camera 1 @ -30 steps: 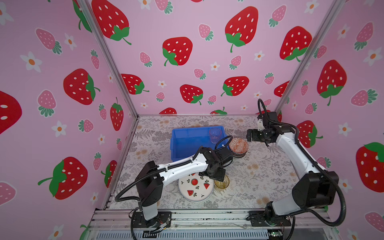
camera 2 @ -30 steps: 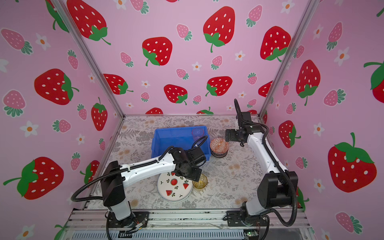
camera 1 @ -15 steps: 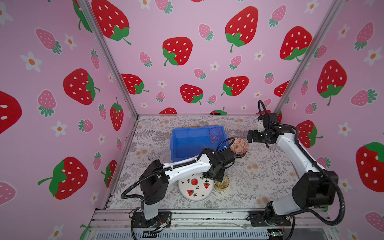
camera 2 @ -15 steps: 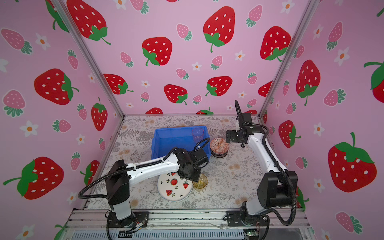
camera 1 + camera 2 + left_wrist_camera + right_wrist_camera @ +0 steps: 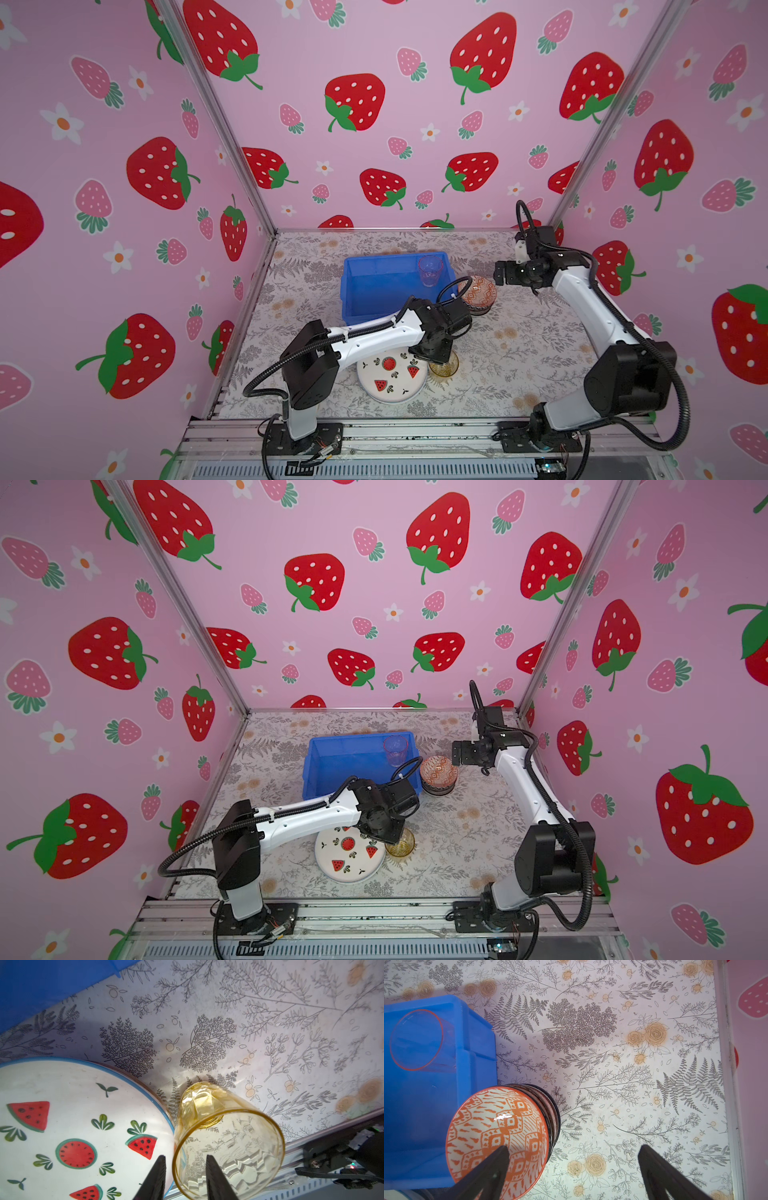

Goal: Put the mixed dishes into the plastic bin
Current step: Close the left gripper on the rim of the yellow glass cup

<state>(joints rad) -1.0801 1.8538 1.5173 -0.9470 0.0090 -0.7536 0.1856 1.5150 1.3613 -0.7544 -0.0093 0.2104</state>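
An amber glass tumbler (image 5: 228, 1136) stands upright on the table, touching the watermelon plate (image 5: 72, 1115). My left gripper (image 5: 185, 1159) straddles its rim, one finger inside and one outside; the jaws are narrowed but neither finger touches the glass. In both top views this gripper (image 5: 434, 357) hangs over the tumbler (image 5: 446, 368) and the plate (image 5: 390, 382). The blue plastic bin (image 5: 382, 257) holds one clear pinkish tumbler (image 5: 430, 270) in its far right corner. A stack of bowls, with an orange-red one on top (image 5: 498, 1130), sits beside the bin. My right gripper (image 5: 574, 1149) hovers open by that stack.
Pink strawberry walls close in the table on three sides. The right wall's edge (image 5: 724, 1084) runs close to my right gripper. A metal rail (image 5: 415, 432) lines the front edge, and both arm bases are bolted to it.
My left gripper's jaws have narrowed round the amber tumbler's rim, and its arm has shifted slightly. The right arm has barely moved.
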